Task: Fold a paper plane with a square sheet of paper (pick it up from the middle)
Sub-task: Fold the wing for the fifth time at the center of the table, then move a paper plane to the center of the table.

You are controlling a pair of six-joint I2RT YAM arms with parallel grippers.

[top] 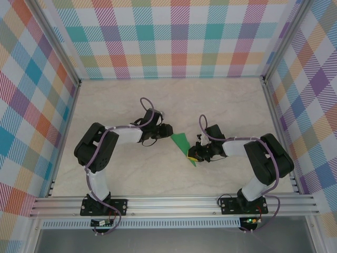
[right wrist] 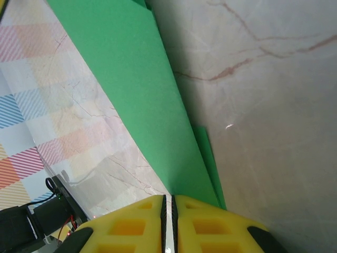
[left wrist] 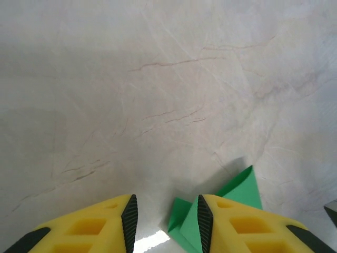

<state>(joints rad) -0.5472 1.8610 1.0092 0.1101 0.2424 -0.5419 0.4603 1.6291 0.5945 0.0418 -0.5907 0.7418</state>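
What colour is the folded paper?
The folded paper is plain bright green; right wrist view shows it best.

A pale marbled tabletop (top: pixel 158 100) with thin brownish veins lies under even light; pastel plaid panels form the far wall (top: pixel 174 37), the left wall (top: pixel 31 105) and the right wall (top: pixel 310 95). A ribbed aluminium rail (top: pixel 174 204) runs along the near edge.
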